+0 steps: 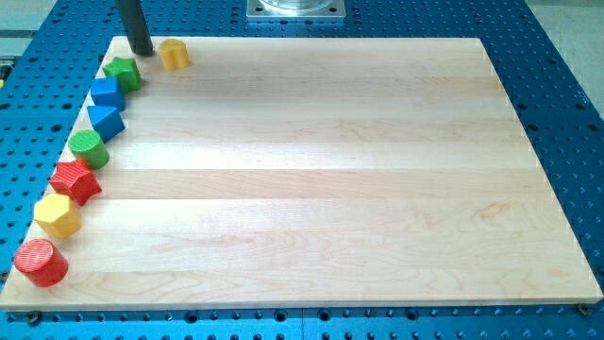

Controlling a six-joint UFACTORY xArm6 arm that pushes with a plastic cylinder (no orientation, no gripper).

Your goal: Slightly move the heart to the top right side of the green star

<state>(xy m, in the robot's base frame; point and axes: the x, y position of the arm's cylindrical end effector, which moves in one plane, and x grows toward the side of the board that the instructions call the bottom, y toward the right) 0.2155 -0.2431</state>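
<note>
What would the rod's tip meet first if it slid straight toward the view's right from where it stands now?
Probably the yellow heart: it sits just right of my tip, with a small gap between them. The green star lies below the tip, off that line.

No text, label, brand, number or sign is showing legibly anywhere in the camera view.
</note>
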